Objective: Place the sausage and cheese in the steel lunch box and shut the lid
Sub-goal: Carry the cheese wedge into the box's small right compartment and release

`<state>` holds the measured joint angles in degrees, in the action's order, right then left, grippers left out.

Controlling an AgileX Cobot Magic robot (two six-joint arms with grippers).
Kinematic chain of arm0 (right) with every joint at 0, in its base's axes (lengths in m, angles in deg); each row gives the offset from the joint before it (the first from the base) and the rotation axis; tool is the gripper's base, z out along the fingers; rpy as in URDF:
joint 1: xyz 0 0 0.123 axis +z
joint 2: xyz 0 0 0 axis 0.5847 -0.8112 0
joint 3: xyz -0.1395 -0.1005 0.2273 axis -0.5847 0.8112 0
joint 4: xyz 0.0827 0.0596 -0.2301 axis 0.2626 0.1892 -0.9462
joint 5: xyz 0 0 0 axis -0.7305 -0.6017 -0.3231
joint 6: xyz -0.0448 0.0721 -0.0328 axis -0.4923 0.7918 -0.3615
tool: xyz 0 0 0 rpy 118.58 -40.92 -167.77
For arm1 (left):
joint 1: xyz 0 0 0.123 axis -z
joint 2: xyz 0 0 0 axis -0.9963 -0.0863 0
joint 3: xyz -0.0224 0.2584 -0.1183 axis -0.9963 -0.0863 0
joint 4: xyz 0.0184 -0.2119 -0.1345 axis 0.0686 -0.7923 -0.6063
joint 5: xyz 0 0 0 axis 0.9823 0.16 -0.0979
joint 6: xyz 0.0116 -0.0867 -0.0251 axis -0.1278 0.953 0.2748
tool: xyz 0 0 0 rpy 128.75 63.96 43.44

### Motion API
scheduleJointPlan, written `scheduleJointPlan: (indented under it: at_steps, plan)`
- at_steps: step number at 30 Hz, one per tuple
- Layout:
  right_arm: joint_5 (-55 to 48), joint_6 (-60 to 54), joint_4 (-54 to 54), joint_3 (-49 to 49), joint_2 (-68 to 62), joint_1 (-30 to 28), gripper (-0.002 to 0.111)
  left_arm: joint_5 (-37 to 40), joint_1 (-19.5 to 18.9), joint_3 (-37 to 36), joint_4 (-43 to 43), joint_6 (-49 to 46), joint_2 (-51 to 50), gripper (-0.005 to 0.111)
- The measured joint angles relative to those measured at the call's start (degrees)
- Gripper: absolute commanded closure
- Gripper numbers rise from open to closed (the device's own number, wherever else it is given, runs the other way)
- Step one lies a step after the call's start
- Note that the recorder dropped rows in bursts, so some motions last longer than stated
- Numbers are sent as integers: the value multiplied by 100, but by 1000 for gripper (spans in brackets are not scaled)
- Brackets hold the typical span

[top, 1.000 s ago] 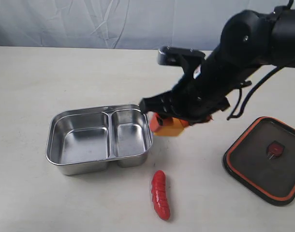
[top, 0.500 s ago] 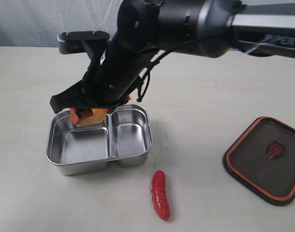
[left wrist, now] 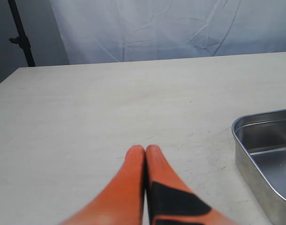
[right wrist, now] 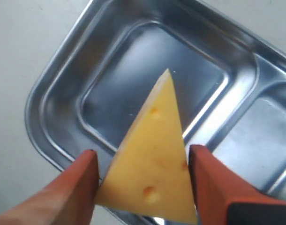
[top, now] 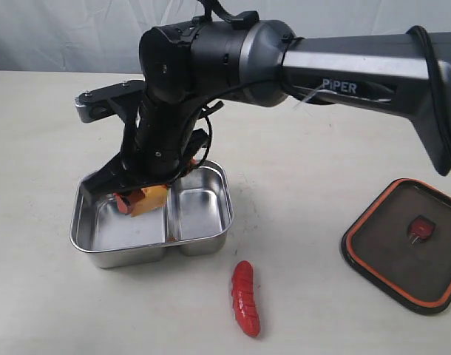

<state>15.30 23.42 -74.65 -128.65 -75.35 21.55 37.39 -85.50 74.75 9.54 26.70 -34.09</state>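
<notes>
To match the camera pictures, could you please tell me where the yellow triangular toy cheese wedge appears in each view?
Exterior view: yellow triangular toy cheese wedge left of centre, above the box's larger compartment.
Left wrist view: not in it.
Right wrist view: lower centre, between two orange fingers.
Shared landmark: shiny rectangular two-compartment steel lunch box, in all three.

Your left tool (left wrist: 146, 151) has its two orange fingers pressed flat together, the tips over the pale counter (left wrist: 101, 103); you cannot tell whether they touch it. A rounded corner of the steel lunch box (left wrist: 262, 133) sits on the counter, apart from those tips. Beyond the counter's far edge hangs a wrinkled white cloth (left wrist: 180, 28), and a dark stand (left wrist: 21, 40) rises past the far corner.
</notes>
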Motion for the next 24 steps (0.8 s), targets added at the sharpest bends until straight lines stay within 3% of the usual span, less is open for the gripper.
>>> scheduleJointPlan:
  at_steps: [9, 24]
  plan:
    - [-547, 709, -982, -12, 0, 0, 109, 0, 0, 0, 0, 0, 0, 107]
    - [-668, 842, -1133, -12, 0, 0, 109, 0, 0, 0, 0, 0, 0, 107]
